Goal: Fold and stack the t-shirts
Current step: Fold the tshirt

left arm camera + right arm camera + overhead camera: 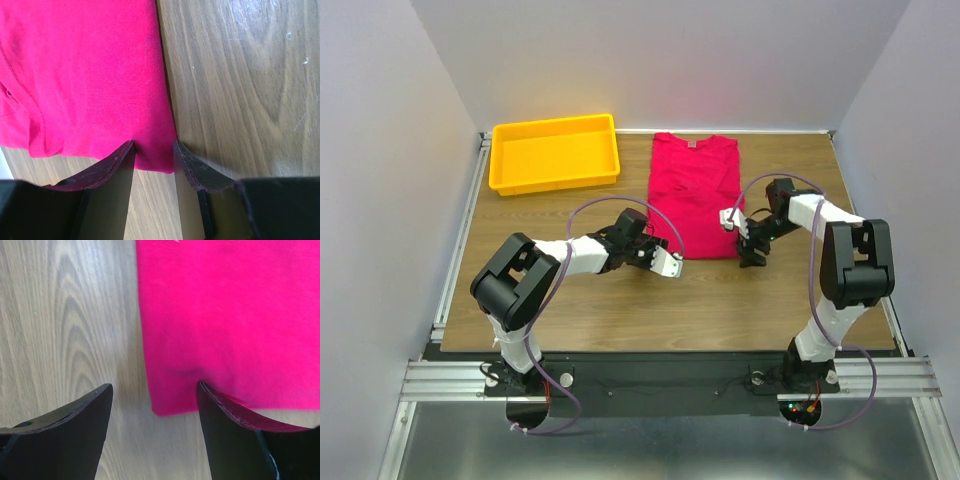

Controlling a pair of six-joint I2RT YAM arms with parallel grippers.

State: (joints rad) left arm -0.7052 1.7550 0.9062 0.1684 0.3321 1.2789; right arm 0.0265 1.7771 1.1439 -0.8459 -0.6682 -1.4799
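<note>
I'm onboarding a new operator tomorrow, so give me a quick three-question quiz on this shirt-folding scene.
1. True or false: the yellow tray holds a folded shirt.
2. Which part of the pink t-shirt lies between the fingers of the left claw? A) the collar B) a near corner C) the neck label
3. Fill in: the right claw is ____, straddling the shirt's other near corner.

Key: 1 false; 2 B; 3 open.
</note>
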